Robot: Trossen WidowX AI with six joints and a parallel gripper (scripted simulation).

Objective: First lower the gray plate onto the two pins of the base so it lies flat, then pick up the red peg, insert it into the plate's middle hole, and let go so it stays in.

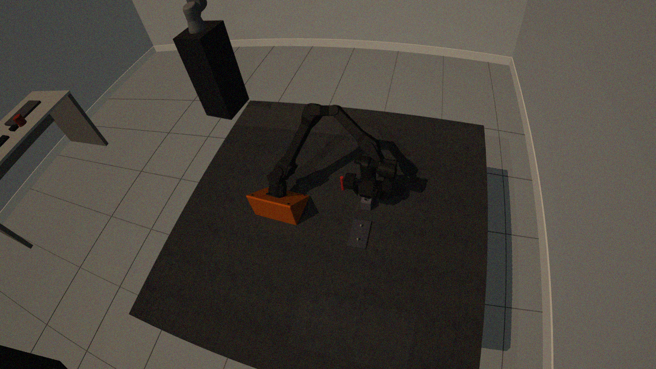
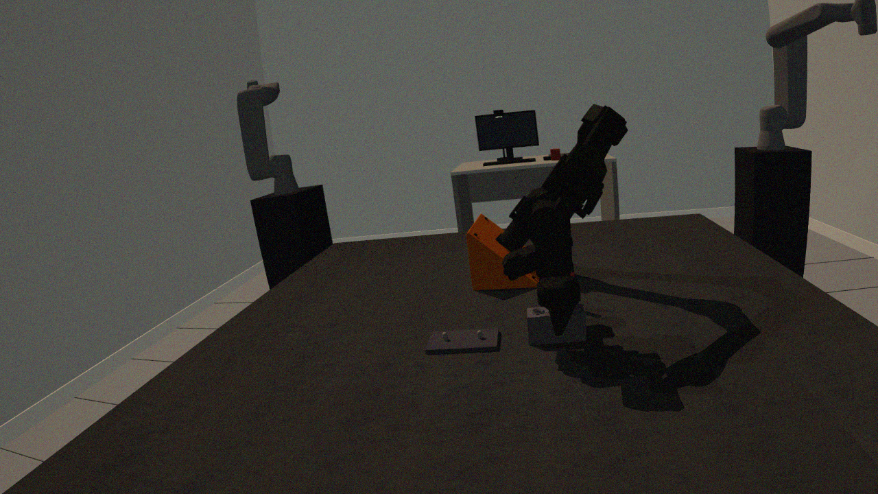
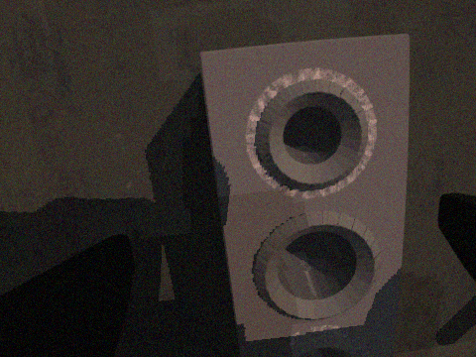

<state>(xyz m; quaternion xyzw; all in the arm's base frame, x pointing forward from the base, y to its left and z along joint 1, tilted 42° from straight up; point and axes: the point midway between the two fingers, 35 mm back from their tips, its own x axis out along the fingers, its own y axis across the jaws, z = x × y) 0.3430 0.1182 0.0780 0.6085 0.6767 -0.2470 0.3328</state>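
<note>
The gray plate (image 1: 366, 205) (image 2: 540, 332) (image 3: 387, 59) is a thick block with round holes in its top. It stands on the dark floor mat, off the base. My gripper (image 1: 365, 197) (image 2: 558, 328) (image 3: 288, 230) is open and points down at the plate, one finger on each side in the wrist view. It hides part of the plate in the top and exterior views. The flat base (image 1: 365, 232) (image 2: 462, 342) lies beside the plate, its two pins upright and bare. The red peg (image 1: 341, 183) stands upright beside the gripper; the exterior view shows only a speck of it.
The orange wedge mount (image 1: 275, 210) (image 2: 491, 264) carries the arm's foot, left of the plate in the top view. A desk (image 2: 521, 175) with a monitor stands beyond the dark mat (image 1: 321, 284) (image 2: 306, 393). Other arms stand on black pedestals (image 2: 291, 230) around it.
</note>
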